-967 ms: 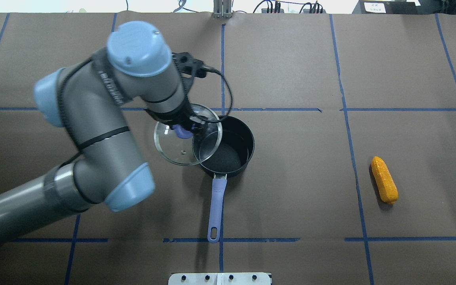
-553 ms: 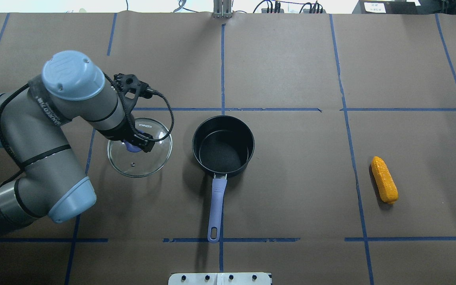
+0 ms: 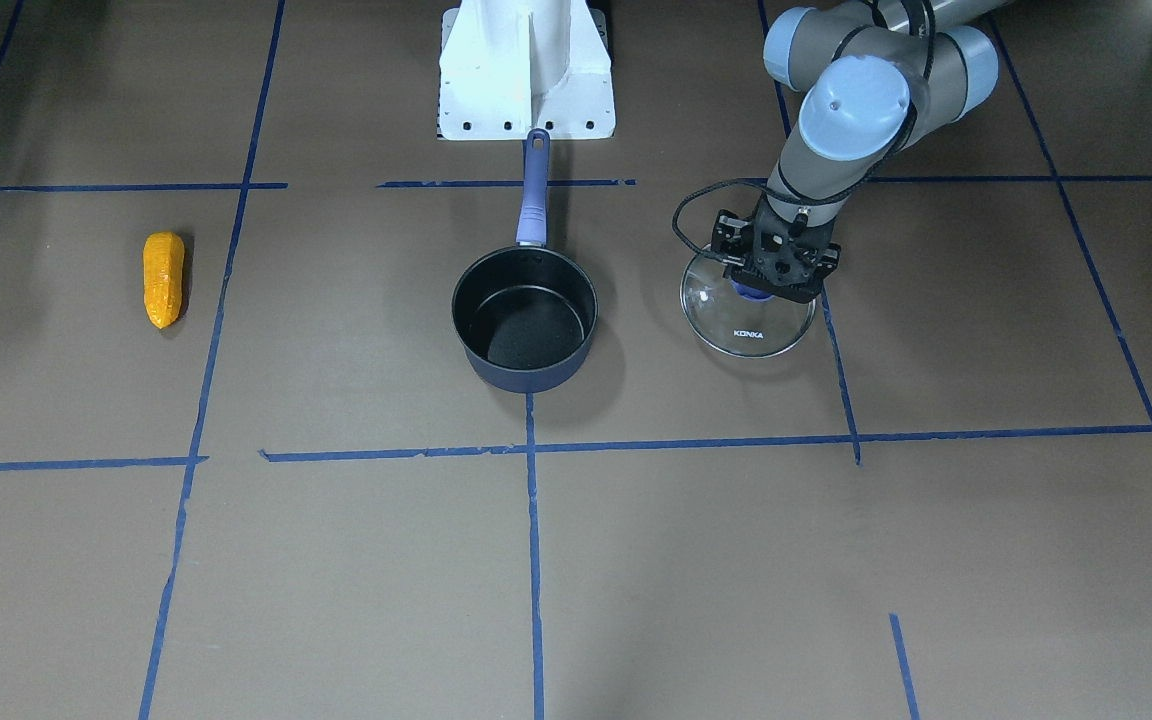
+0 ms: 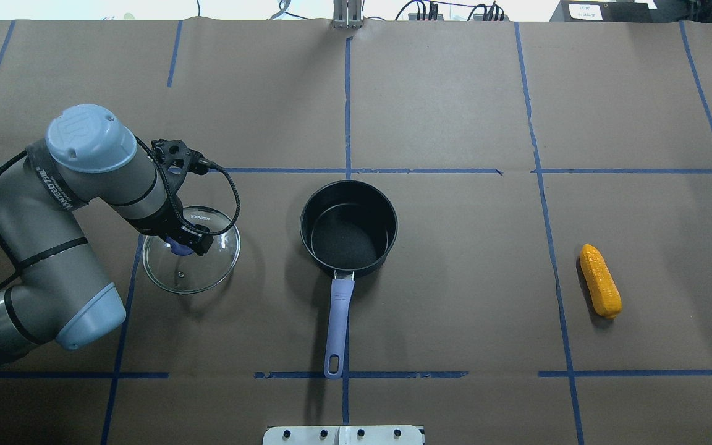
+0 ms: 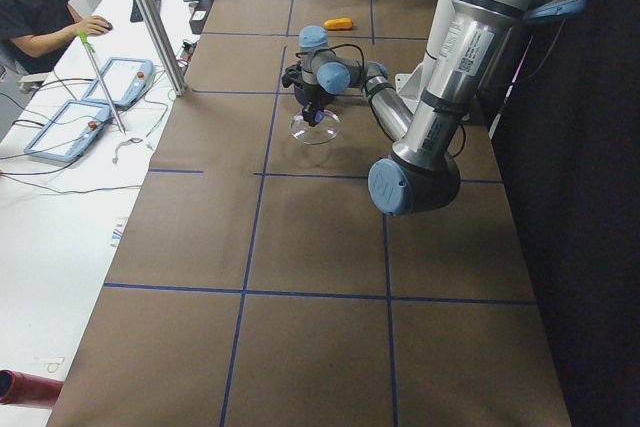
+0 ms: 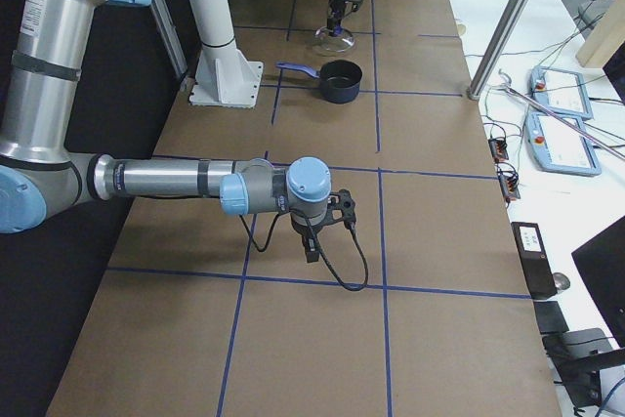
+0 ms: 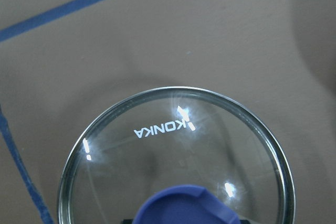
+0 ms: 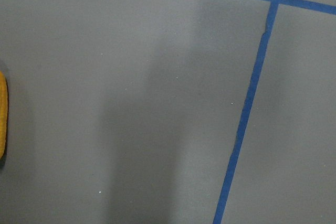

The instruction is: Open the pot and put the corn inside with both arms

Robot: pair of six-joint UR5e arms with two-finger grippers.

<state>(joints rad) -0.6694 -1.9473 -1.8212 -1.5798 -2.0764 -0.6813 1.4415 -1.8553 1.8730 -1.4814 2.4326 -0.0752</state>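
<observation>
The dark navy pot (image 4: 348,227) stands open at the table's middle, its purple-blue handle (image 4: 339,321) pointing toward the robot; it also shows in the front view (image 3: 524,320). My left gripper (image 4: 186,241) is shut on the blue knob (image 7: 184,205) of the glass lid (image 4: 177,275), left of the pot and low over the table; I cannot tell whether the lid touches it. The corn (image 4: 600,281) lies far right, apart from everything. My right gripper (image 6: 314,236) shows only in the exterior right view, well above bare table; I cannot tell whether it is open or shut.
The white base mount (image 3: 526,70) stands at the robot's edge, behind the pot handle. Blue tape lines cross the brown table cover. An operator (image 5: 40,7) sits at a side desk with control pendants (image 5: 75,127).
My left arm has carried the lid from over the pot's rim to the left, clear of the pot, and lower toward the table. Pot and corn have not moved.
</observation>
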